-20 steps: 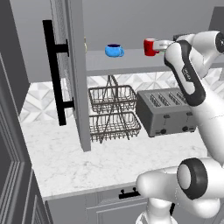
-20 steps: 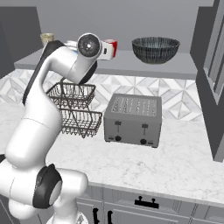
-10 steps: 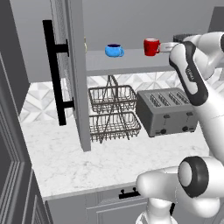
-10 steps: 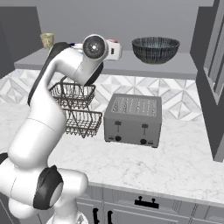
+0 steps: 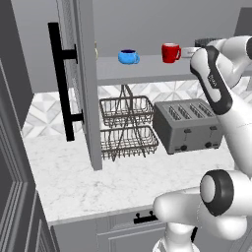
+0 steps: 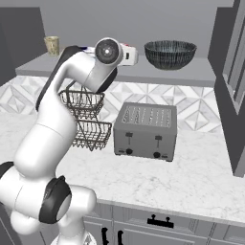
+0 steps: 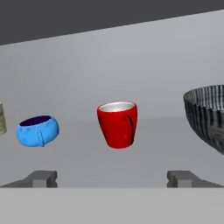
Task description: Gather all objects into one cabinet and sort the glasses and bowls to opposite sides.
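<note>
Grey shelf (image 5: 147, 74) of the open cabinet, carrying all the tableware in one row: cream tumbler (image 6: 52, 45) at the far left end, blue cup (image 5: 128, 56) next, red mug (image 5: 171, 52) near the middle, dark ribbed bowl (image 6: 170, 54) well off to the right. Arranged, by the look of it, with drinking vessels toward one side and bowls toward the other, as the task wants. Something whitish just right of the mug in the left base view, half behind the arm; the robot's own hand.

Cabinet door (image 5: 81, 83) swung wide, its long black handle (image 5: 61, 81) facing out, which leaves the shelf front free for reaching.

End effector (image 7: 112, 177) held level with the shelf and pointed at the mug, fingers (image 7: 41, 177) spread wide with nothing between them. Mug seen upright from the hand view, handle turned toward the camera and slightly right, standing apart from both the blue cup and the bowl rim (image 7: 205, 116). No contact with any object.

Likely reading: mug set down where it stands, hand drawn clear of it, or else lined up for another grasp; cannot tell which from this alone. Gathering seems largely done. Worth checking: spacing between mug and bowl, since a careless sideways move near the shelf could knock either.

Below, on the marble worktop (image 5: 113, 177), a wire basket rack (image 5: 128, 128) and a toaster (image 6: 143, 130), neither part of the job.
</note>
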Available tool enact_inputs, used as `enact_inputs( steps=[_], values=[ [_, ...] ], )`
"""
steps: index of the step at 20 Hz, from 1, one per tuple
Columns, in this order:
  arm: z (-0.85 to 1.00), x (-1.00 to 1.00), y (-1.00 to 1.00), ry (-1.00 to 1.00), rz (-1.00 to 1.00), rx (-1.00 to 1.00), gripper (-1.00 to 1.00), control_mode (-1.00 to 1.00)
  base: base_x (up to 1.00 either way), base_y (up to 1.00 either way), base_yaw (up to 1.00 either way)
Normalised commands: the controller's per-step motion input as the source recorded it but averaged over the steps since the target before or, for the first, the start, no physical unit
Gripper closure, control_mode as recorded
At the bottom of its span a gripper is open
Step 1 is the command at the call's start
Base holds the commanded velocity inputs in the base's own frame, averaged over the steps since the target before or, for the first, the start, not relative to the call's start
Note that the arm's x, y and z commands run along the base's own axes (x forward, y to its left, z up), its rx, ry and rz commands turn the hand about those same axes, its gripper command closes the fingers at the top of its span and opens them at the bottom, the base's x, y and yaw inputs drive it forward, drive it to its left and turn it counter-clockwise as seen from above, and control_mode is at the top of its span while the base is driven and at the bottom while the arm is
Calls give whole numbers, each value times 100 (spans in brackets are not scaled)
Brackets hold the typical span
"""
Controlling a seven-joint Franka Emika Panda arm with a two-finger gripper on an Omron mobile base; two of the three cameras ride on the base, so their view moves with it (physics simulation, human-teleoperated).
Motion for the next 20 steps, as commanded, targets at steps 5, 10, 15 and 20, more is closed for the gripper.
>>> enact_inputs(
  steps=[5,10,15,20],
  values=[
    [-16,25,-4,0,0,0,-100,-100,0,0,0],
    [-10,32,-8,0,0,0,-100,-100,0,0,0],
    [0,40,-1,0,0,0,-100,-100,0,0,0],
    [0,31,0,-1,0,0,-100,-100,0,0,0]
  ],
)
